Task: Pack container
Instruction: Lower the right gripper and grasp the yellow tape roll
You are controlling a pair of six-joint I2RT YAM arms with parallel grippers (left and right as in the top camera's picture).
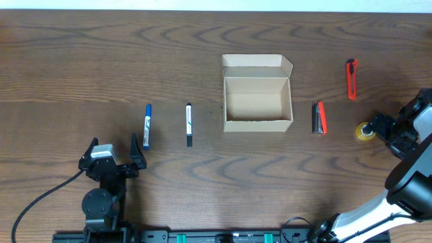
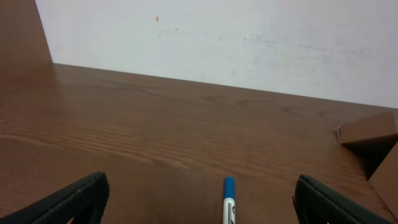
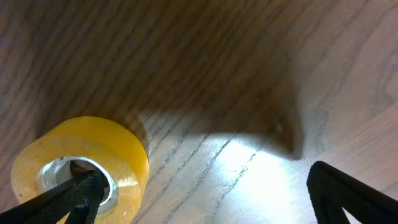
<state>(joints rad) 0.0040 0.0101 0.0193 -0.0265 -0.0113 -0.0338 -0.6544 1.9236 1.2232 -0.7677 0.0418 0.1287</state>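
container (image 1: 258, 104): tan cardboard box, mid-table, flap folded back, empty, ready for loading.
blue marker (image 1: 147, 126) and black marker (image 1: 189, 124) to its left; red cutter (image 1: 351, 79) and yellow tape roll (image 3: 81, 168) to its right, spaced for picking.
left gripper (image 1: 113, 145): spread wide, empty, left of the blue marker.
right gripper (image 3: 205, 199): spread wide at the tape roll, nothing clamped.

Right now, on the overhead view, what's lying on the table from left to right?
blue pen → black pen → box → red-and-black tool → red cutter → tape
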